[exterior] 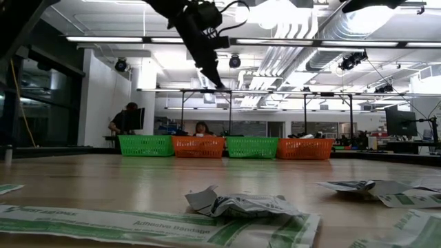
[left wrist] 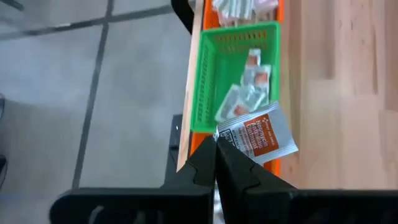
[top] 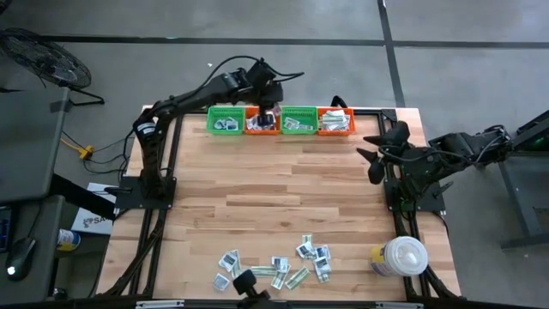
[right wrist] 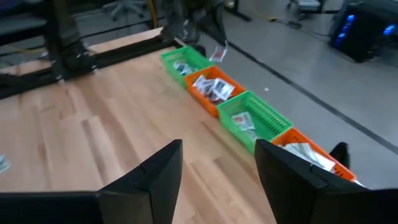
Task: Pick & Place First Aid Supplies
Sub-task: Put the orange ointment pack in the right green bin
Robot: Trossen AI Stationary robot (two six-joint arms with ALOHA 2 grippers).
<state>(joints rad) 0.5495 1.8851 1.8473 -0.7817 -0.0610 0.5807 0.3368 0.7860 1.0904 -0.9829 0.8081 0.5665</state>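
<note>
Hanging above the row of four baskets at the table's far edge, the left gripper [top: 268, 112] is clenched on one small white packet [left wrist: 261, 134] printed in orange-red, pinched by a corner between the closed fingertips [left wrist: 219, 155]. Only the left wrist view shows this grasp clearly; beneath the packet it shows an orange basket [left wrist: 273, 165] edge and, beyond it, a green basket [left wrist: 205, 81] holding several similar packets. The high view places this gripper over the orange basket [top: 262, 121] second from the left of the row, with a green basket [top: 226, 119] on one side and a green [top: 299, 119] and an orange basket [top: 335, 121] on the other, all holding packets. The right wrist view, looking across the wooden table [right wrist: 93, 143], shows the same packet [right wrist: 217, 52] dangling above the row. The right gripper [right wrist: 217, 165] waits at the table's right edge, well apart from the baskets, its fingers spread and holding nothing. Remaining first aid supplies [top: 279, 263], grey-white squares and pale-green strips, lie scattered near the table's front edge, far from the baskets; the low view shows them close up as crumpled wrappers [exterior: 241, 204]. A white round lidded container [top: 403, 257] stands just right of that scatter. The low view alone shows two people [exterior: 131, 117] seated in the room behind the baskets.
</note>
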